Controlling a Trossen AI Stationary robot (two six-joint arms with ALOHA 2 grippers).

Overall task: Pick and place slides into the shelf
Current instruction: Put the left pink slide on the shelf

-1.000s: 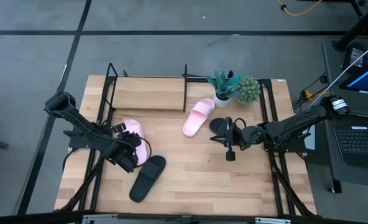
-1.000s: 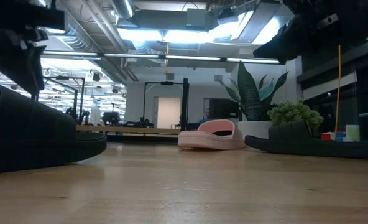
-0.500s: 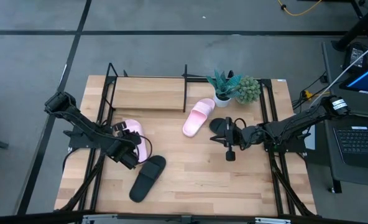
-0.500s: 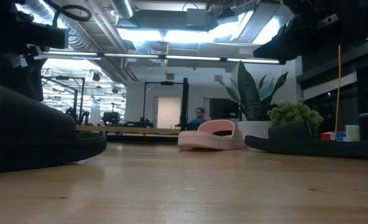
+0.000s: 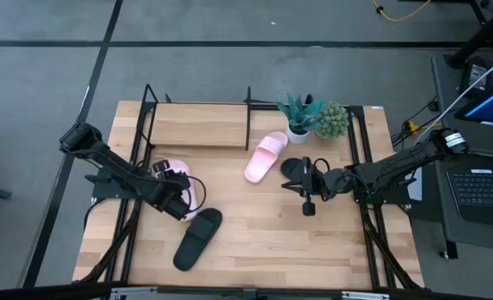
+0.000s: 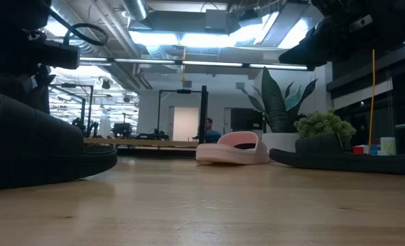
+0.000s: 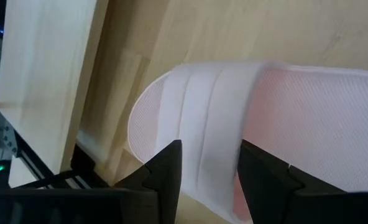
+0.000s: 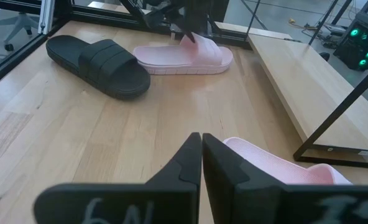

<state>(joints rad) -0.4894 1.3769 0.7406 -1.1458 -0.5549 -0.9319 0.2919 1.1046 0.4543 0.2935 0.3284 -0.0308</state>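
Slides, four, as I logged them from the high view. My left gripper (image 5: 178,193) was at left of centre, fingers (image 7: 165,171) apart astride the edge of one pink slide (image 5: 182,179). Black slide (image 5: 197,237) lay lower, just below it. Second pink slide (image 5: 266,156) sat near centre; second black slide (image 5: 293,169) beside my right gripper (image 5: 306,181), fingers together. Shelf (image 5: 198,127) stood at upper left, no slides on it.

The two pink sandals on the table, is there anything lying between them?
No. In the high view, only bare table separates the pink slide under the left gripper from the pink slide near the plants.
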